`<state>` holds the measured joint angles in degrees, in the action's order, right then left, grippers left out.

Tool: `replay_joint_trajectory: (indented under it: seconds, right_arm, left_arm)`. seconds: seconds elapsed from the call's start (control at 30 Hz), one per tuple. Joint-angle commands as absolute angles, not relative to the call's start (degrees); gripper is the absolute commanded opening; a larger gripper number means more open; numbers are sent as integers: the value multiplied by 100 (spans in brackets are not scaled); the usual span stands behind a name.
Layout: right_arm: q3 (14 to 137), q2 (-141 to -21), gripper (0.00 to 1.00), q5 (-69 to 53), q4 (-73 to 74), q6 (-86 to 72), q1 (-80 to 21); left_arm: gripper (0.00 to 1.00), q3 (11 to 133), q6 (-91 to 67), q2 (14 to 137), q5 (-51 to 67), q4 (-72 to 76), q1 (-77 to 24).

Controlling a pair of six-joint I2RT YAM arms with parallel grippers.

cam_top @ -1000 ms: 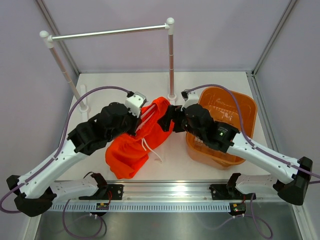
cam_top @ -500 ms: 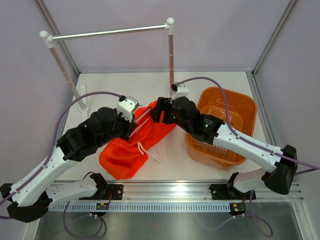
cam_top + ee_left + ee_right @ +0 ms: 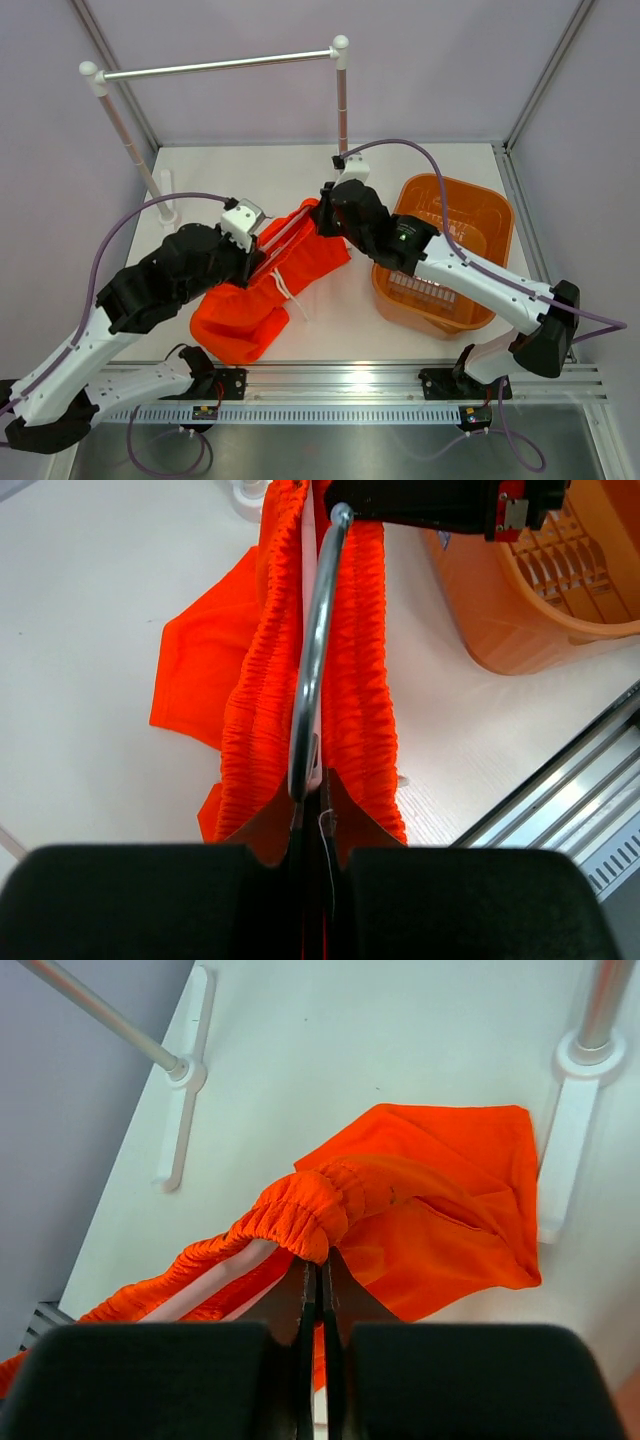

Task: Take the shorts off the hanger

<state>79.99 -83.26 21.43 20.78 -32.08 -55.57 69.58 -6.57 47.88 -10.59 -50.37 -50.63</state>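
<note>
clothes rail (image 3: pixel 220 66): stands along the back left edge of the table (image 3: pixel 230 170), its right post at mid back.
left gripper (image 3: pixel 260 262): left of table centre, jaws clenched on the hanger's silver hook; the left wrist view shows the hook curving out from between the fingertips.
hanger (image 3: pixel 287 233): pale pink, slanting from the left gripper toward the right gripper, threaded through the gathered waistband.
shorts (image 3: pixel 250 315): orange-red, at mid table, waistband bunched on the hanger, legs trailing on the table toward the near edge; a white drawstring (image 3: pixel 291 291) hangs loose.
right gripper (image 3: pixel 322 222): at the waistband's far end, jaws pinched on the fabric.
basket (image 3: pixel 490 195): orange, by the right edge.
</note>
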Motion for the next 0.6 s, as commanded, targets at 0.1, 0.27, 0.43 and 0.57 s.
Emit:
replay_joint_trajectory:
  seconds: [0.1, 0.27, 0.43, 0.57]
  right_arm:
    - [8771, -8332, 0, 2857, 2900, -2971, -5204]
    - [8763, -8218, 0, 2812, 3076, -2918, -4756]
    - [8675, -8156, 0, 2584, 3059, -2865, -4456]
    - [8658, -8174, 0, 2260, 3068, -2900, -4465]
  left_arm:
    - [0, 6847, -738, 4272, -765, -4632, -5080]
    - [0, 6724, -730, 3790, -528, -4605, -5089]
    - [0, 6636, -659, 3376, -396, -4518, -5080]
    - [0, 6636, -686, 3173, -545, -4307, -5089]
